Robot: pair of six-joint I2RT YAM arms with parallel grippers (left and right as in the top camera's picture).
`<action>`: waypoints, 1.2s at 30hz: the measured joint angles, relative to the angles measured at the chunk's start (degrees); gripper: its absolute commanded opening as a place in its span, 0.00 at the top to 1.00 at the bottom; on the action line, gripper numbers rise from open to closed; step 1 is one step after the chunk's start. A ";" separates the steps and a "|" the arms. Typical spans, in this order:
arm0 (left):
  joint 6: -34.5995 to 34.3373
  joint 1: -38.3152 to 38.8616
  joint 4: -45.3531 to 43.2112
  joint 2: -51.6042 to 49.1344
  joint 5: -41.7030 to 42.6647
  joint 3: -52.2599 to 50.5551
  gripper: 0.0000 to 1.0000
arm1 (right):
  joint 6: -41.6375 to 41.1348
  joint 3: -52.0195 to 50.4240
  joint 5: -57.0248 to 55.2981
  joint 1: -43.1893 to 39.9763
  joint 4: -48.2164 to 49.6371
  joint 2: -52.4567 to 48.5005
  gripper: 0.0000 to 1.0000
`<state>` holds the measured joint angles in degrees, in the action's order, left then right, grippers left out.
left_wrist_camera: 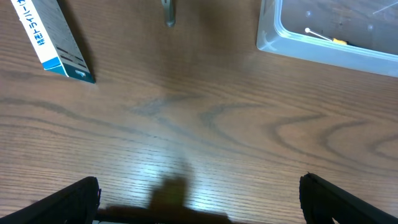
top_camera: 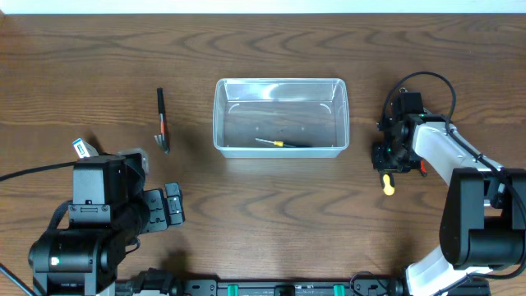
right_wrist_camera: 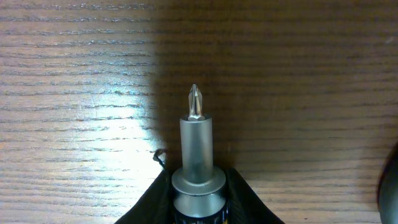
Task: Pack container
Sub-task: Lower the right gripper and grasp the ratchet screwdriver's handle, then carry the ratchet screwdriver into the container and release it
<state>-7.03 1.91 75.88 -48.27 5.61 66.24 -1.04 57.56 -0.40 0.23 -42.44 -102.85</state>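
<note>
The clear plastic container stands at the table's middle, and its corner shows in the left wrist view. A small yellow-handled screwdriver lies inside it, also seen in the left wrist view. My right gripper is to the right of the container, shut on a screwdriver with a yellow handle end. The right wrist view shows its silver shaft and Phillips bit between my fingers, over bare wood. My left gripper is open and empty at the front left.
A black tool with an orange band lies left of the container; its metal tip shows in the left wrist view. A small blue-and-white box lies at the left, also in the left wrist view.
</note>
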 measured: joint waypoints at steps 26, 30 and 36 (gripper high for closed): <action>0.00 0.00 -0.33 0.02 0.00 0.00 0.02 | 4.74 26.12 2.60 3.87 -18.69 1.88 0.99; 0.00 0.00 -0.81 0.00 0.00 0.00 0.02 | 15.02 36.26 5.51 9.46 -23.23 4.09 0.99; 0.00 0.00 -1.51 0.00 0.00 0.00 0.02 | 31.54 39.34 8.41 20.85 -22.34 4.55 0.99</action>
<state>-7.03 1.91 74.37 -48.27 5.61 66.24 30.50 96.90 8.01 21.08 -64.77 -98.30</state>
